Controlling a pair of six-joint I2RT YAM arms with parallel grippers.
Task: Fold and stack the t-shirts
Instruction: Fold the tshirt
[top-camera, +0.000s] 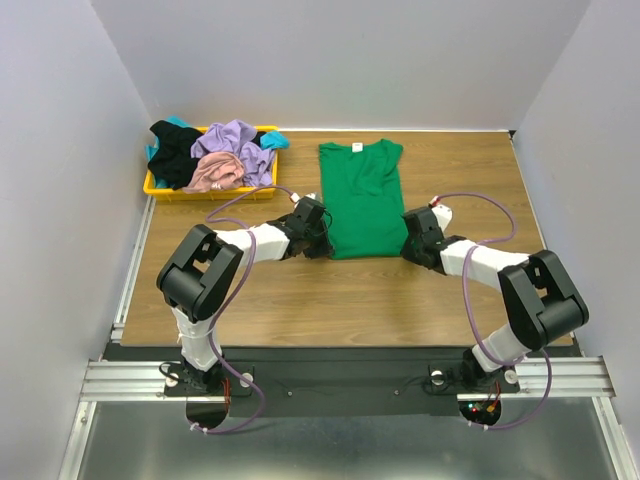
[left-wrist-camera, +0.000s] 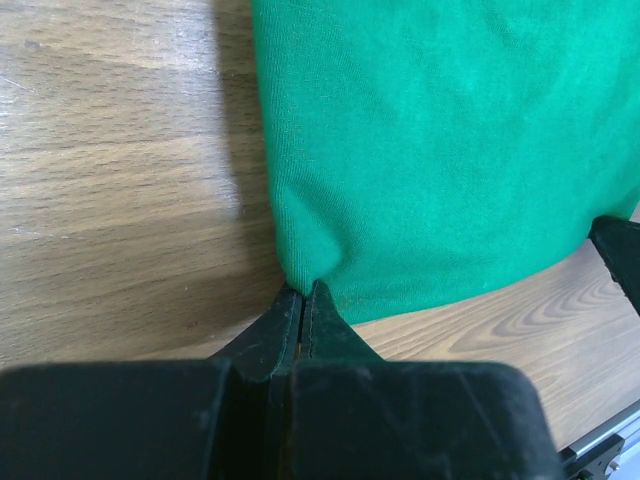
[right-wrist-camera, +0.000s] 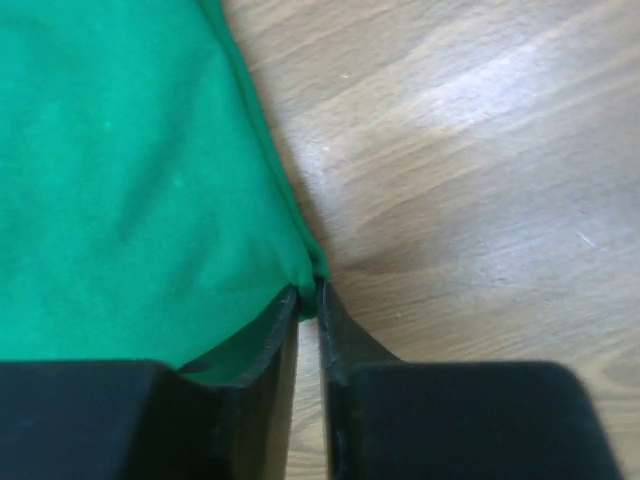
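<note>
A bright green t-shirt (top-camera: 362, 195) lies flat on the wooden table, folded into a long strip with its white neck label at the far end. My left gripper (top-camera: 322, 247) is shut on the shirt's near left corner (left-wrist-camera: 300, 275). My right gripper (top-camera: 408, 250) pinches the near right corner (right-wrist-camera: 312, 282), jaws nearly together with cloth between them. More t-shirts, lavender (top-camera: 240, 140), dusty pink (top-camera: 215, 172), black (top-camera: 172, 152) and teal, are heaped in the tray at the back left.
The yellow tray (top-camera: 158, 189) stands at the table's far left corner. White walls close in the left, back and right sides. Bare wood (top-camera: 330, 300) stretches between the shirt's near hem and the arm bases.
</note>
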